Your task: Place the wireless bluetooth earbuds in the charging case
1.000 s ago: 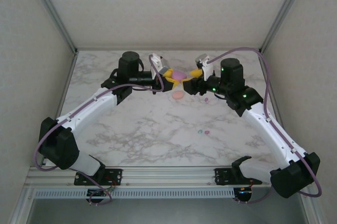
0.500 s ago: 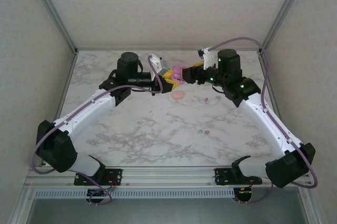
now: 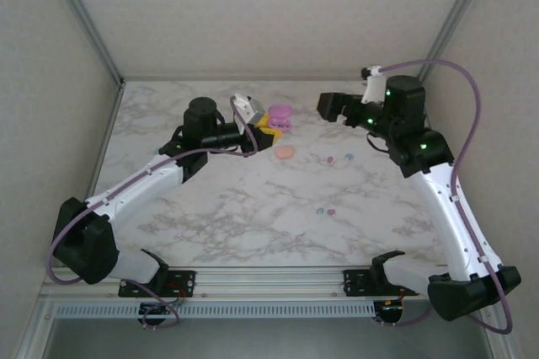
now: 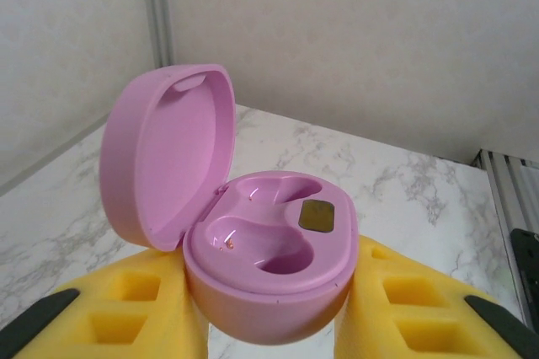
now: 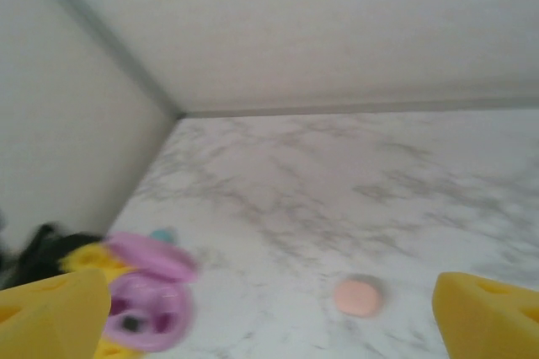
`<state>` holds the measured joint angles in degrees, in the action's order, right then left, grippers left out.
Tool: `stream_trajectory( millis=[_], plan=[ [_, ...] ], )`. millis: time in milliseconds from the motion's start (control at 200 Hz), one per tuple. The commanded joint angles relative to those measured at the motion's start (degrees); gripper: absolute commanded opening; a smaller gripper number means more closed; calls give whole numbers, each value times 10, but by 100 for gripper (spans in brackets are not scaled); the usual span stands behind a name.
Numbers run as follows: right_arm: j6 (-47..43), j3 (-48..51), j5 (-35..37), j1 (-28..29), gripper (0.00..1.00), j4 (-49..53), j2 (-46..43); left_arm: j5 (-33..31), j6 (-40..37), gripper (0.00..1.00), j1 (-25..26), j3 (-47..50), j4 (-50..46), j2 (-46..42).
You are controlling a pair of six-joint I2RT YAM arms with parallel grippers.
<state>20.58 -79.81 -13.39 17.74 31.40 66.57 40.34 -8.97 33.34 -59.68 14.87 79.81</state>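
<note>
In left wrist view, left pincer (image 4: 268, 300) grasps lid-open charging case (image 4: 253, 233); right pincer (image 5: 269, 310) released; overhead, earbuds (image 3: 331, 210) loose on worktop (image 3: 210, 207).

We see the left gripper (image 3: 270, 124) clamping the pink case (image 3: 280, 113) near the far edge of the table (image 3: 227, 199), with earbuds (image 3: 321, 208) loose mid-table.
</note>
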Motion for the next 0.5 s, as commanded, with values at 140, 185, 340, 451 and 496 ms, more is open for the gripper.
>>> stream_trajectory(
  millis=[140, 185, 340, 451, 496],
  plan=[
    [78, 77, 30, -88, 74, 154, 98, -49, 44, 32, 5, 42, 70, -67],
    [86, 95, 14, -88, 68, 151, 117, -55, 44, 32, 5, 49, 69, -76],
    [114, 118, 3, -83, 53, 135, 200, -69, 42, 32, 5, 65, 65, -95],
    [93, 85, 38, -64, 48, 157, 273, -69, 42, 32, 5, 66, 61, -98],
    [81, 64, 46, -56, 46, 168, 302, -70, 42, 32, 5, 66, 62, -98]
  ],
)
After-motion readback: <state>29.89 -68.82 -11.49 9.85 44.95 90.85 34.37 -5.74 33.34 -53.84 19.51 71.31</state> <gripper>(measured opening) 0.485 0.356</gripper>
